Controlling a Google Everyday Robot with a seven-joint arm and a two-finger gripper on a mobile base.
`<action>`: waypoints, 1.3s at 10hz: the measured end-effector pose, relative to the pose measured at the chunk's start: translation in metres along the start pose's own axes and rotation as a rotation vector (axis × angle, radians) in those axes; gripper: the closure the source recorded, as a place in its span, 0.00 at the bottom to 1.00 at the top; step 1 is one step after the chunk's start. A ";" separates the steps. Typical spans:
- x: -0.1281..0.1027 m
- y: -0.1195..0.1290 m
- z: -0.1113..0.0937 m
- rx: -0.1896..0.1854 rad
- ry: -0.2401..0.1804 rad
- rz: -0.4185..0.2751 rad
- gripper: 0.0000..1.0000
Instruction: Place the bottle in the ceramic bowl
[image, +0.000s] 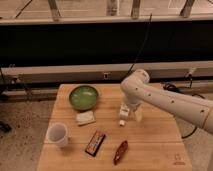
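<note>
The slim white bottle (123, 114) lies on the wooden table (160, 140), right of centre, its cap toward the front. The glossy green ceramic bowl (83, 97) sits to its left near the table's back edge, with nothing visible in it. My gripper (133, 112) hangs from the white arm that comes in from the right. It is well over the table, above the bottle and not yet against it. The arm's wrist hides the bottle's upper end.
A flat whitish bar (85, 118) lies just in front of the bowl. A translucent white cup (57, 134) stands at the front left. A dark wrapped snack bar (95, 142) and a reddish-brown item (120, 151) lie near the front edge.
</note>
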 end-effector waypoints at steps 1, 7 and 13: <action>-0.004 -0.003 0.004 -0.004 -0.003 -0.039 0.20; -0.011 -0.004 0.027 -0.018 -0.023 -0.101 0.20; -0.018 0.000 0.047 -0.036 -0.043 -0.112 0.20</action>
